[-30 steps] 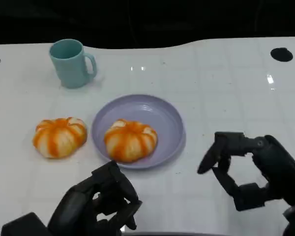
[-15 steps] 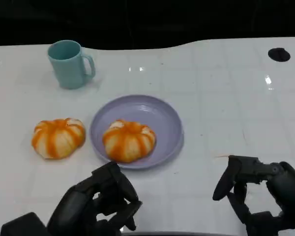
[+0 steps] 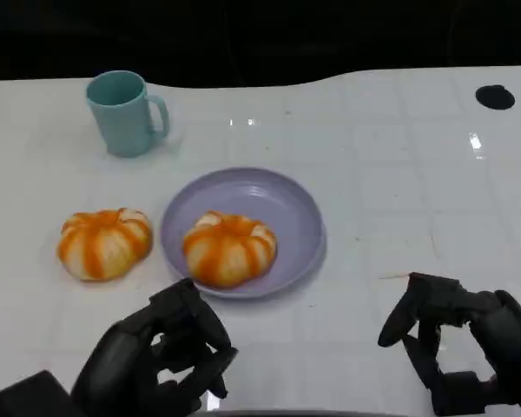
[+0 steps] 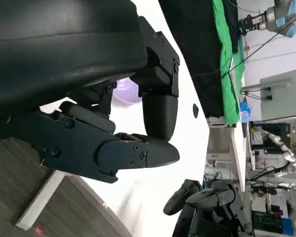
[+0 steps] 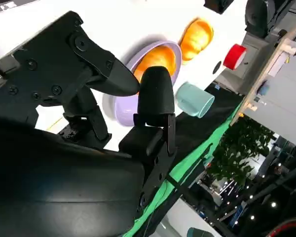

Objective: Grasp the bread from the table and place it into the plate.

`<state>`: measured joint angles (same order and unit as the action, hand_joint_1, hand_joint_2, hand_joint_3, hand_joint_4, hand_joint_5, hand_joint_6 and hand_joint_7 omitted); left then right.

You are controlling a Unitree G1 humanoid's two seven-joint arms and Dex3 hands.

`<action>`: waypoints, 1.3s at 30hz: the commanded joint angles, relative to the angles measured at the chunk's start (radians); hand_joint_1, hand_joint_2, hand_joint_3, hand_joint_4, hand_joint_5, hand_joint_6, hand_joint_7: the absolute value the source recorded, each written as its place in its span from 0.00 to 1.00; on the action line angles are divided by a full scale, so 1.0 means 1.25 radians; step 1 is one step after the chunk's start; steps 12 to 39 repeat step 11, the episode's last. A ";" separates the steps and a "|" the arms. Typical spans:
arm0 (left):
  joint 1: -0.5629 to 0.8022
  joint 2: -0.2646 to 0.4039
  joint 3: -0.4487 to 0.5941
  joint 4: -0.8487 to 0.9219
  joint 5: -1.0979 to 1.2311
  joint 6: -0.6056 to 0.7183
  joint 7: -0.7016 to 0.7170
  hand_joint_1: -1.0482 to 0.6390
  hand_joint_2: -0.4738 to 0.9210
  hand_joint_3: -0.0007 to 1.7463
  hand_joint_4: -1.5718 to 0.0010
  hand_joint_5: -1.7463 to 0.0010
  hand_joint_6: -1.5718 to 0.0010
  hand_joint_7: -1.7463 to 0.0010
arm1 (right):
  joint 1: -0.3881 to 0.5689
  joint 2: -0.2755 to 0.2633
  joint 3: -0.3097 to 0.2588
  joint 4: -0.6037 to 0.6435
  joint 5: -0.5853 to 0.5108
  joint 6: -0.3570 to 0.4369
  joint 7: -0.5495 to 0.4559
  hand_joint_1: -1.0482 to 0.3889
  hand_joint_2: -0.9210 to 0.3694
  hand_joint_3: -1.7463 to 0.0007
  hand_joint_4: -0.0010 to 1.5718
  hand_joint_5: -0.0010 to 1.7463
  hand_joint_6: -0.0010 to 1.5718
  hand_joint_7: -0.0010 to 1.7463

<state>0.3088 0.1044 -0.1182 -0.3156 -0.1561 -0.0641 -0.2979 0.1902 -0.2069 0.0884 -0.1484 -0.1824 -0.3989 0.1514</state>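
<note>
A: Bread, where?
B: Two of them. One bread (image 3: 229,248) sits inside the purple plate (image 3: 295,208), left of centre, touching the plate floor. The other bread (image 3: 104,242) lies on the white surface (image 3: 399,174), just beside the plate's left rim, apart from it.
A: Left hand?
B: Left hand (image 3: 169,352) at the near edge, below the plate's near rim, not touching plate or bread. Fingers curled in, nothing between them. The left wrist view shows the same: left hand (image 4: 138,123) with fingers (image 4: 160,113) bent, nothing in them, a bit of purple plate (image 4: 126,94) behind them.
A: Right hand?
B: Right hand (image 3: 456,347) low at the near right, well apart from the plate. Fingers closed, holding nothing. In the right wrist view the fingers (image 5: 155,94) are closed, with plate (image 5: 126,106) beyond.
A: Anything else?
B: Teal mug (image 3: 126,113) upright at far left, handle toward the right, well apart from the plate.
</note>
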 commanded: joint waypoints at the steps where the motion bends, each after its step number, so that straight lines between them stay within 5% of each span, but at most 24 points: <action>1: -0.003 0.012 0.015 0.014 -0.004 -0.020 -0.007 0.29 1.00 0.23 0.57 0.00 0.71 0.00 | -0.006 0.002 -0.001 0.010 -0.007 -0.014 -0.015 0.67 0.44 0.23 0.56 1.00 0.49 0.82; 39: -0.007 0.017 0.020 0.028 -0.011 -0.034 -0.015 0.30 1.00 0.23 0.57 0.00 0.70 0.00 | -0.007 0.005 0.006 0.020 -0.022 -0.035 -0.032 0.69 0.50 0.17 0.59 1.00 0.52 0.84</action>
